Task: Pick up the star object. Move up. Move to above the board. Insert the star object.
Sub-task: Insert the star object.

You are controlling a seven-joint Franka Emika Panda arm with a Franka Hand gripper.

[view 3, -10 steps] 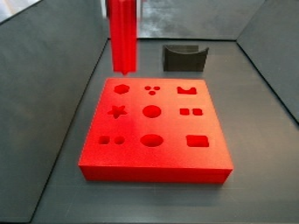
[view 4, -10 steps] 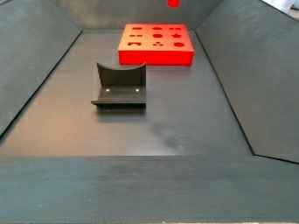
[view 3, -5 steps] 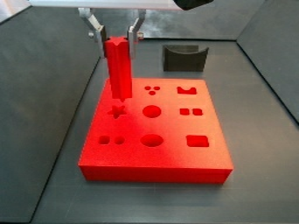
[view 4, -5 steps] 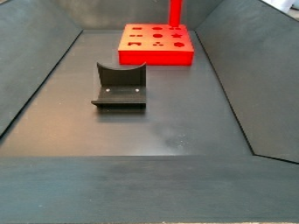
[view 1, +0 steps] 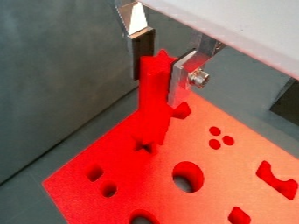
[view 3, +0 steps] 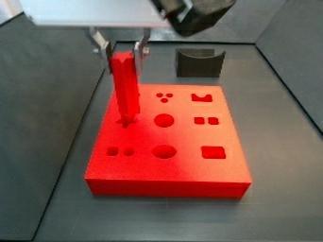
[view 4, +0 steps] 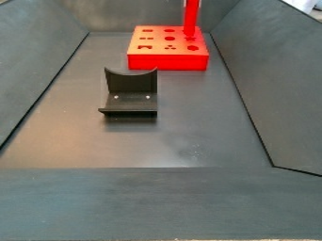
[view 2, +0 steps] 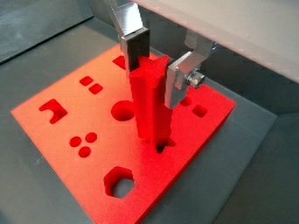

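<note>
The star object (view 3: 124,85) is a tall slim red peg standing upright, with its lower end just above the star hole of the board (view 3: 190,137), a flat red block with many shaped holes. My gripper (view 3: 121,49) is shut on the peg's upper end. In both wrist views the fingers clamp the star-shaped top: the dark pad (view 1: 142,51) on one side, the silver plate (view 1: 180,83) on the other. The peg (view 2: 149,105) is just above the board (view 2: 117,144) at the star hole. A side view shows the peg (view 4: 191,17) above the board (view 4: 157,59) at the far end.
The dark grey notched holder block (view 3: 198,62) stands behind the board, apart from it; it also shows in a side view (view 4: 128,94). Sloping grey walls enclose the dark floor on all sides.
My gripper has come down with the peg over the last second. The peg's lower end, which hung above the board's back left part, now hangs just above the star hole.
</note>
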